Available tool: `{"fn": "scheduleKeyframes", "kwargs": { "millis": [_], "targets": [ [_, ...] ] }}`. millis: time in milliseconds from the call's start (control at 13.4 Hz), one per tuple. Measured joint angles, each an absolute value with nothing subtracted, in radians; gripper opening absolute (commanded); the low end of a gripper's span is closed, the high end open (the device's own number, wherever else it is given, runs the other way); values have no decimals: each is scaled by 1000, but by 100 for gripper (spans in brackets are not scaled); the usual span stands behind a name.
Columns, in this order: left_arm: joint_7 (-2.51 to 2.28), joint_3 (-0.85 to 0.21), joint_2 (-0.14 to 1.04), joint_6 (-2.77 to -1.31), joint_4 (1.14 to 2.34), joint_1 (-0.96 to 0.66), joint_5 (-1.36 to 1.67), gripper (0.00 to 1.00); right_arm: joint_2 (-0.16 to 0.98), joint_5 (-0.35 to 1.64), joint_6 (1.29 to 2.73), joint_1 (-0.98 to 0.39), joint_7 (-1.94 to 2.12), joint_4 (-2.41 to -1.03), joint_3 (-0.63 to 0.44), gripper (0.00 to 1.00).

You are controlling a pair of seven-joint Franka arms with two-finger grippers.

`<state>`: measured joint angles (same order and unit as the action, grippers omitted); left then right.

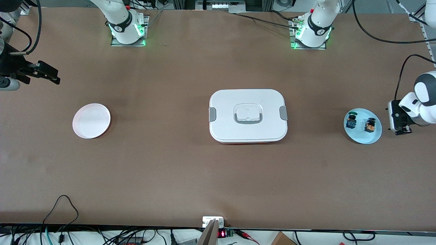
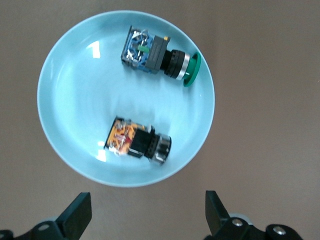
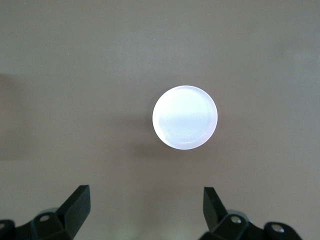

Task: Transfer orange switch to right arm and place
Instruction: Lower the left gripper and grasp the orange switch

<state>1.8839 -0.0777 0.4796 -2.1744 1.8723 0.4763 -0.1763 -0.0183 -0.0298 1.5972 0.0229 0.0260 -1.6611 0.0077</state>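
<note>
**A robotics lab bench**

We see a lab, not a home. Two white arms are bolted on metal base plates (image 1: 129,42) along one edge of a wide brown table (image 1: 177,163), green lights glowing at their bases. Black cables (image 1: 374,35) trail over the table's edges, and a small board with a red digit display (image 1: 221,233) sits at the edge nearest the front camera.

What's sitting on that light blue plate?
On the blue plate lie two small switches, apart: the orange switch and a blue-green one. Their undersides are hidden.
</note>
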Motion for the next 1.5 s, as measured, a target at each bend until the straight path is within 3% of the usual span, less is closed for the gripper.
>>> {"fn": "scheduleKeyframes", "kwargs": {
  "millis": [524, 1047, 1496],
  "targets": [
    [2108, -124, 536, -2233, 1884, 510, -149, 100, -8, -30, 1598, 23, 26, -1661, 8, 100],
    [2192, -253, 622, -2307, 1887, 674, -149, 100, -8, -30, 1598, 23, 25, -1660, 8, 100],
    [2194, -264, 626, -2312, 1887, 679, -149, 96, -8, -29, 1599, 23, 25, -1659, 7, 100]
  ]
}}
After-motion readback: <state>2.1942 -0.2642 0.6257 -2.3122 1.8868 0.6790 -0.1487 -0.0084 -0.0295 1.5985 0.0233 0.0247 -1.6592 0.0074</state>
